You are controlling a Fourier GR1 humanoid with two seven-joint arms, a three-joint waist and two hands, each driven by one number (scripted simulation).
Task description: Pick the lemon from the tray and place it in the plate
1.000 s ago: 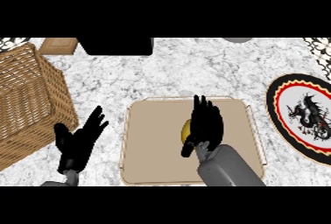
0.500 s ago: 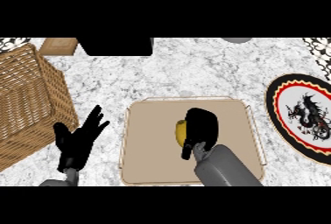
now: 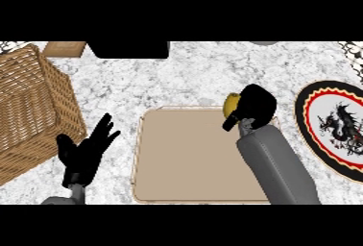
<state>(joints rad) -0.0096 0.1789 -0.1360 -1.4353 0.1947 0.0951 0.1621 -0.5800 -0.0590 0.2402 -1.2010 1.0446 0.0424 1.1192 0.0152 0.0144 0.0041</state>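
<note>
yellow lemon (image 3: 230, 104) clenched in my right hand (image 3: 254, 106) | above tray's (image 3: 191, 163) one o'clock corner | plate (image 3: 334, 126) at three o'clock unfilled | left hand (image 3: 86, 153) released

From my remote seat: my right hand (image 3: 254, 106) is curled round the lemon (image 3: 230, 104) over the tray's (image 3: 191, 158) far right corner, with the plate (image 3: 339, 126) right of its fingers. My left hand (image 3: 83, 153) rests open left of the tray, the basket (image 3: 32, 105) to the hand's left.

Yellow lemon (image 3: 230, 105) gripped in right hand (image 3: 253, 106) over beige tray's (image 3: 191, 163) far edge; dragon-patterned plate (image 3: 333, 127) right.
</note>
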